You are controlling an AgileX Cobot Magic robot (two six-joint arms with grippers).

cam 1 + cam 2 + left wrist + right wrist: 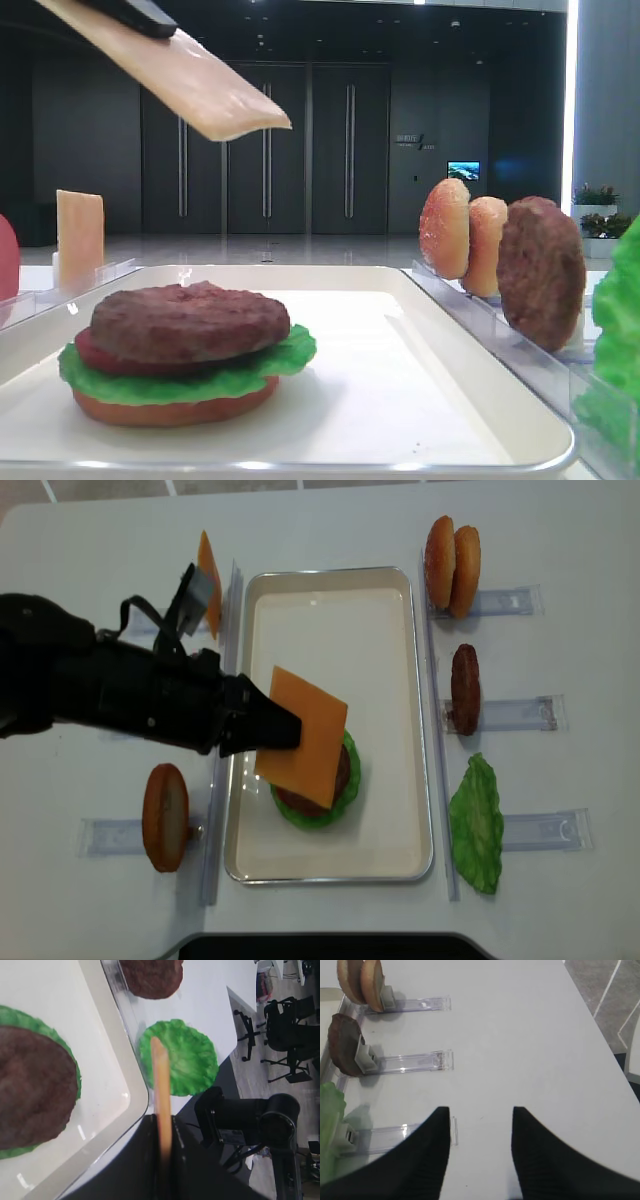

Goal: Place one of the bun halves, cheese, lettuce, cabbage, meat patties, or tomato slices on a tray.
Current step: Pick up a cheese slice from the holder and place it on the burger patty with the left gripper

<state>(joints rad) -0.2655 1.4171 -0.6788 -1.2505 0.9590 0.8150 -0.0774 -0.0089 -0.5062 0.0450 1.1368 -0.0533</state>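
My left gripper (275,730) is shut on one edge of a flat orange-tan cheese (305,735) slice. The slice hangs tilted in the air above a stack near the front of the white tray (330,630). From the bottom up, the stack is a bun half, green lettuce (250,372), a red tomato slice and a dark meat patty (185,320). In the left wrist view the cheese (161,1080) shows edge-on between the fingers, past the tray's corner. My right gripper (480,1109) is open over bare table, holding nothing.
Clear racks on the right of the tray hold two bun halves (452,552), a meat patty (465,688) and a lettuce leaf (477,823). Left of the tray stand another cheese slice (208,585) and a round disc (165,815).
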